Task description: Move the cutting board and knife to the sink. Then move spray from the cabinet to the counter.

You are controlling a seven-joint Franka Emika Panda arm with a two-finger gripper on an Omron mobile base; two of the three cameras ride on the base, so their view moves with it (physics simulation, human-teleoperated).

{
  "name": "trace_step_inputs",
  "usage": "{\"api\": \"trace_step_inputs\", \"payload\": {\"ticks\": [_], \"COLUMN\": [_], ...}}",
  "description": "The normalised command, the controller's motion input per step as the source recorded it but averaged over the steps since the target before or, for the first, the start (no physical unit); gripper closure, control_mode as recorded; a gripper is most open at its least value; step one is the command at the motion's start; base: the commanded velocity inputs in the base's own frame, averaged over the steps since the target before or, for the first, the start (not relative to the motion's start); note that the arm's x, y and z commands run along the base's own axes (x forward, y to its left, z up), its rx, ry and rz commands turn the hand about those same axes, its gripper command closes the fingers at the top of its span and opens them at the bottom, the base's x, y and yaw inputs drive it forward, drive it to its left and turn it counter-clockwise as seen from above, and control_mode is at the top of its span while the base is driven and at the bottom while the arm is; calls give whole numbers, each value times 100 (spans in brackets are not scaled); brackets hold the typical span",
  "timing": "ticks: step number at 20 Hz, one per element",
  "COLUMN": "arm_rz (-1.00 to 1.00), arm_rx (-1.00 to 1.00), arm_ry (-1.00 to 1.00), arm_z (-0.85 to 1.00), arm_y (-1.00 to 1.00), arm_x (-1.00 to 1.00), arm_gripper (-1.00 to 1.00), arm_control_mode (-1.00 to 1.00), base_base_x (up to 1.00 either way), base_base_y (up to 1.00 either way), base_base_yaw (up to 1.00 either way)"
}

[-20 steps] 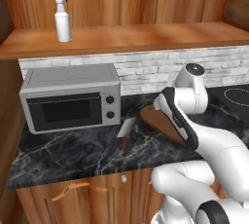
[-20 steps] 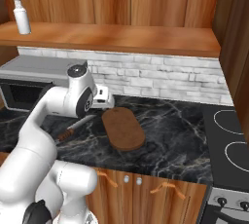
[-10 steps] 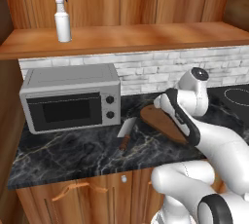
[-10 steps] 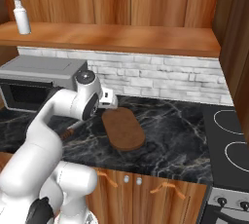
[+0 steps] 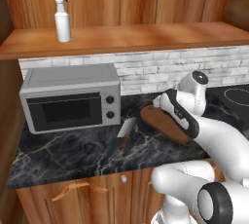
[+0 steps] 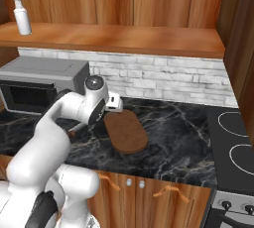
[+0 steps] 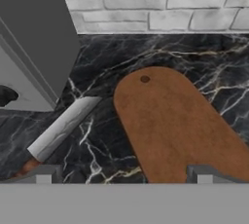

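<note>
Wooden cutting board [image 7: 180,125] half-hidden by arm [image 5: 214,135].

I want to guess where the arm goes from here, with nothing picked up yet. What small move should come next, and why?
Probably lower the gripper straight down toward the cutting board. Its fingers stand wide open and empty above the counter, the board lies flat just ahead with the knife beside it, apart, so one edge looks reachable.
</note>
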Motion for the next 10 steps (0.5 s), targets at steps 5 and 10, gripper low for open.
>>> {"api": "trace_step_inputs", "payload": {"ticks": [5, 10], "arm_rz": [0, 0], "arm_rx": [0, 0], "arm_ry": [0, 0], "arm_z": [-11, -6], "arm_y": [-2, -1], "arm_x": [24, 29], "arm_gripper": [-100, -100], "arm_control_mode": [-100, -100], "base_base_x": [0, 0], "base_base_y": [0, 0], "base_base_yaw": [0, 0]}}
